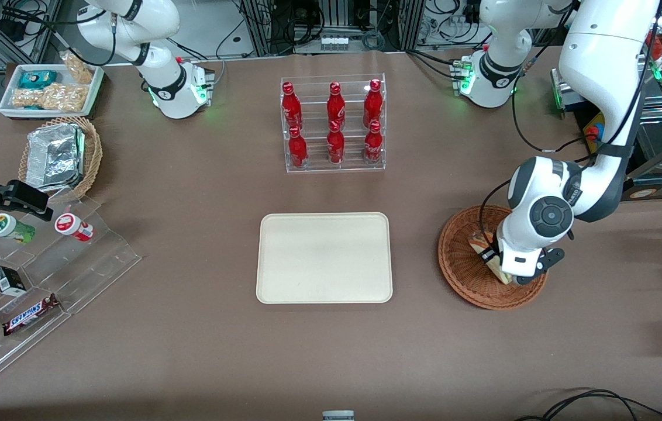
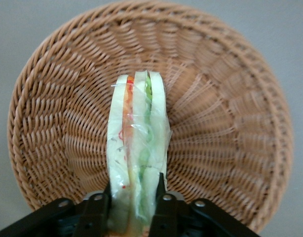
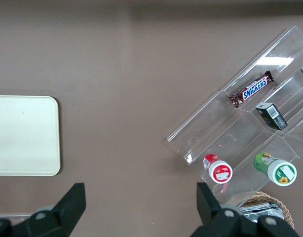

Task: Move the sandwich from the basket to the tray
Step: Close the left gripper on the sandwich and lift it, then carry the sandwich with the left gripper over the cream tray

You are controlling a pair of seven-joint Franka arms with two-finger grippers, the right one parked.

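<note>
The sandwich [image 2: 136, 148], a pale bread wedge with green and red-orange filling in clear wrap, stands on edge in the reddish-brown wicker basket [image 2: 230, 128]. My left gripper [image 2: 134, 200] is shut on the sandwich, one black finger pressed against each bread face. In the front view the gripper [image 1: 509, 273] is down inside the basket [image 1: 461, 263], and the arm's wrist hides most of the sandwich [image 1: 479, 244]. The cream tray [image 1: 324, 258] lies flat beside the basket, toward the middle of the table, with nothing on it.
A clear rack of red bottles [image 1: 334, 126] stands farther from the front camera than the tray. Toward the parked arm's end are a clear stepped display [image 1: 38, 280] with snacks, a tan basket with foil containers [image 1: 62, 156] and a white snack tray [image 1: 50, 89].
</note>
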